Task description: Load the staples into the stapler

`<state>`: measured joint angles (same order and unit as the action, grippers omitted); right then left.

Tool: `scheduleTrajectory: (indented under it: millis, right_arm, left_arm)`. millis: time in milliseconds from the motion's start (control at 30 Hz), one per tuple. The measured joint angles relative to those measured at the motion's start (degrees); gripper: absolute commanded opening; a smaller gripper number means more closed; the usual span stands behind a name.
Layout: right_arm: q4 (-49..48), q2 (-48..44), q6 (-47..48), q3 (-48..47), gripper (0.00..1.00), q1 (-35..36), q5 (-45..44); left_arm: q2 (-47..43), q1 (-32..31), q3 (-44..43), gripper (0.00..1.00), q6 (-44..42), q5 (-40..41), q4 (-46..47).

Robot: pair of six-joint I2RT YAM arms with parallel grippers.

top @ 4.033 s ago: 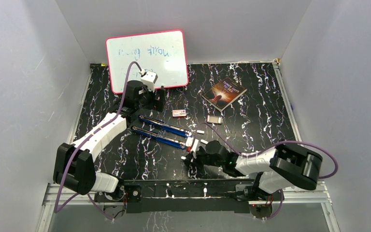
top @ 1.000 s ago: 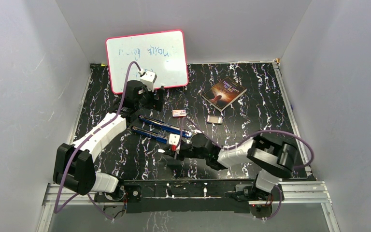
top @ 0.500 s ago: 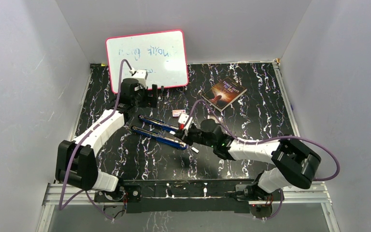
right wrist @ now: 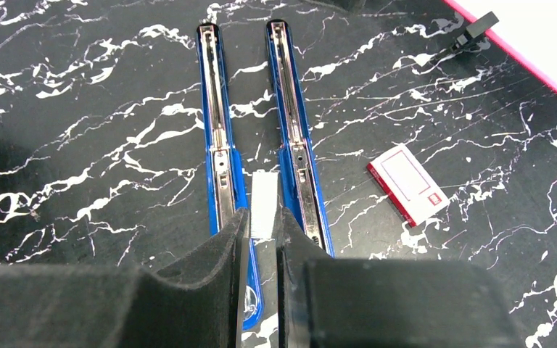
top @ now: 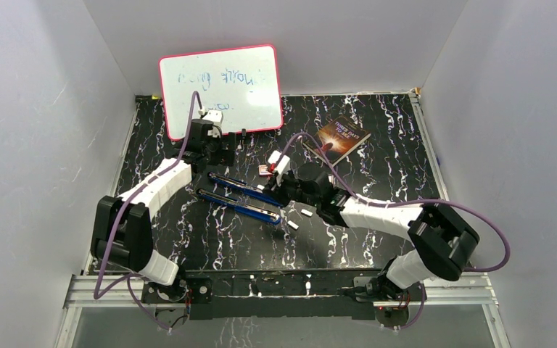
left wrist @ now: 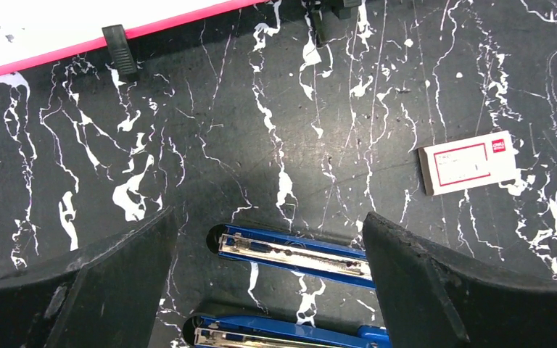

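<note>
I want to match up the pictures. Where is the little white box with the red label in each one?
Top view: the box sits mid-table, just beyond the stapler.
Left wrist view: the box is at the right, up and right of the stapler.
Right wrist view: the box is right of centre, beside the stapler.
Shared landmark: the open blue stapler.

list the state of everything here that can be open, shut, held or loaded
stapler: open, both arms flat on the table
staples: held in the right hand, not yet in the stapler
right hand: shut on the staples
left hand: open, empty, above the stapler's end
box: shut, lying flat
book: shut, lying flat
whiteboard: written on
</note>
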<state>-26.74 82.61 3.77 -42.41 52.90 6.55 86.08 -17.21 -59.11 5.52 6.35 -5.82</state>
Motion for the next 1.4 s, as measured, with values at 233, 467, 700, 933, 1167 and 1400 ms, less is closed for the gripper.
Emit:
scheduleTrajectory:
  millis: [233,467,700,933,1167,1400]
  right_arm:
    - [3.7,2.6,1.2,-1.0,0.00,0.0,-0.4]
    - [6.6,4.5,0.9,-3.8,0.00,0.0,0.2]
    - [7.3,6.0,0.7,-5.0,0.00,0.0,2.7]
    - [7.4,7.1,0.9,-6.5,0.00,0.0,4.0]
    - [7.5,9.1,0.7,-7.8,0.00,0.0,5.7]
    - [9.9,11.4,0.7,-9.2,0.00,0.0,5.9]
  left_arm:
    - [1.3,-0.7,-0.1,0.98,-2.8,0.4,-0.3]
    - [1.8,-2.4,-0.1,0.98,-4.6,0.8,-0.3]
    - [1.7,-2.5,-0.1,0.98,-5.4,1.6,-0.3]
    - [1.8,-2.5,-0.1,0.98,-5.7,2.1,-0.3]
    - [1.8,-2.5,-0.1,0.98,-6.0,2.1,-0.3]
    - [1.8,-2.5,-0.1,0.98,-6.0,2.1,-0.3]
